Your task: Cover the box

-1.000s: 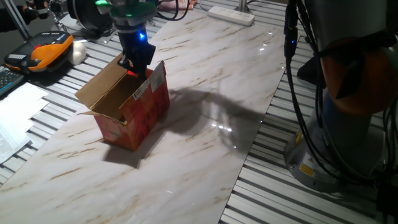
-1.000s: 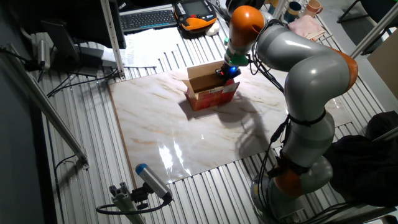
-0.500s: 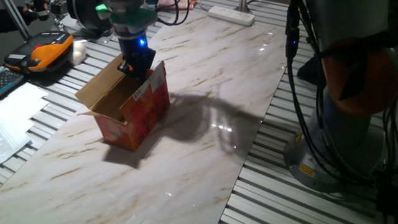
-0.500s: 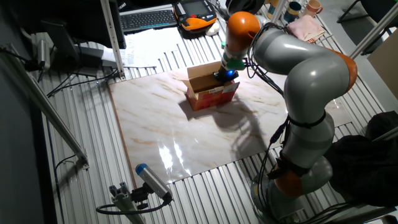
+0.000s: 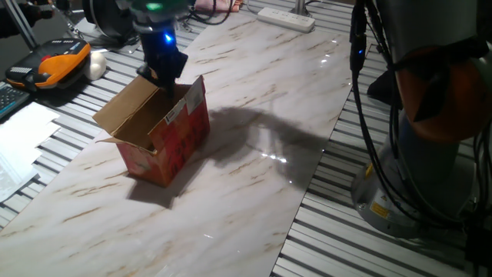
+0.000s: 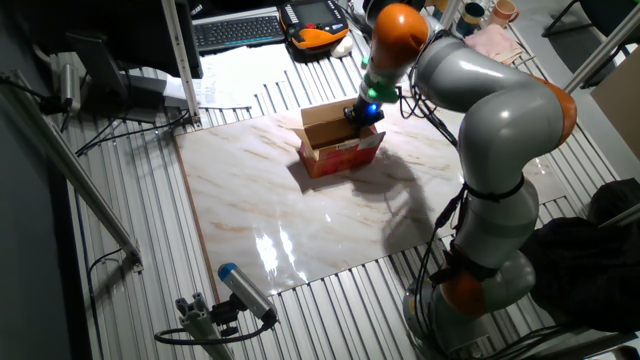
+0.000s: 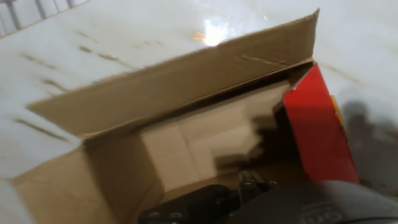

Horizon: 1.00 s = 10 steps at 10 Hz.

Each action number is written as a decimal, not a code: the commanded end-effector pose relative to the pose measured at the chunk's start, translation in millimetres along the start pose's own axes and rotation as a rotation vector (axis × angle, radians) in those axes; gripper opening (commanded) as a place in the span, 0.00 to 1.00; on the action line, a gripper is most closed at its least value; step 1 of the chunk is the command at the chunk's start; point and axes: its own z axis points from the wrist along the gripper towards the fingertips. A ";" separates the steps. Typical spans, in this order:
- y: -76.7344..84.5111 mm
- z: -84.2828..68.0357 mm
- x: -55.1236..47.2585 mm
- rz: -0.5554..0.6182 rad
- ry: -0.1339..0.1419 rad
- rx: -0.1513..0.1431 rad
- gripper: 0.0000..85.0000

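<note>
box (image 5: 163, 135) | flaps up, top uncovered; nothing closed yet | gripper (image 5: 163, 73) above rear flap; gripper shut

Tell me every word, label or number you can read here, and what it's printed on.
None can be read.
White label on a flap of the box: dark print, too small to read.
Yellow sticker on the robot's base: too blurred.
Red side of the box: print too faint to make out.

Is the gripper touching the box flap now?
Cannot tell. In one fixed view the gripper overlaps the box flap edge; no view shows contact or gap plainly.
</note>
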 end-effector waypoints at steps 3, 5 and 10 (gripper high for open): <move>1.0 -51.2 5.4 -0.025 0.002 0.031 0.00; -15.6 -59.5 -8.2 -0.060 0.005 0.035 0.00; -42.7 -16.5 -31.5 -0.125 -0.069 0.041 0.00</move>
